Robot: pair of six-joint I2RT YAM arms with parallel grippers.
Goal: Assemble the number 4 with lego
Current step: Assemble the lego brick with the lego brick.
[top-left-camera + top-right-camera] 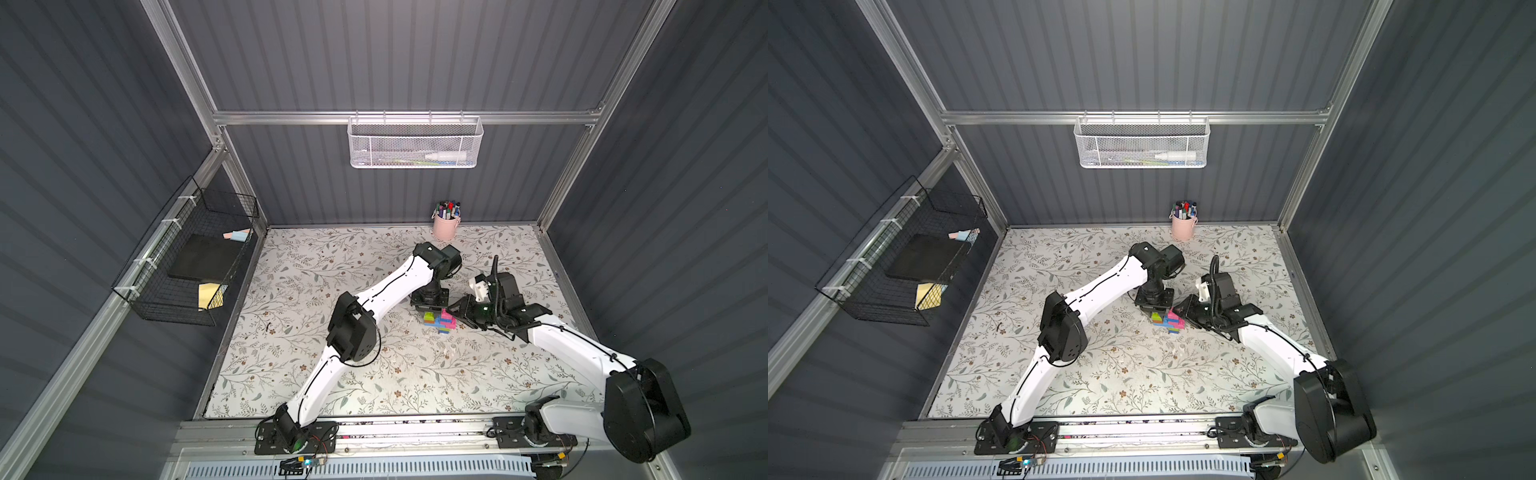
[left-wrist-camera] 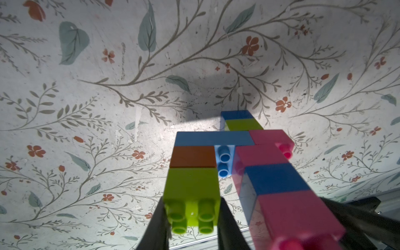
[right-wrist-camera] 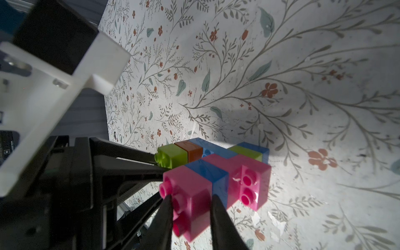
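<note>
Enclosure: dark grey ribbed wall panels (image 1: 415,54) in an aluminium frame (image 1: 291,117). White mesh basket (image 1: 361,141) hangs on the back rail; black wire basket (image 1: 174,318) is fixed to a side wall. Tabletop (image 1: 415,374) has a pale floral print. Pink cup (image 1: 444,230) of marker pens stands at its back edge.

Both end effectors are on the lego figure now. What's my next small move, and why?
Probably open the left end effector off the lime green brick. The number 4 looks fully joined, no loose brick shows on the floral table, and the right end effector, shut on the end pink brick, can steady it.
</note>
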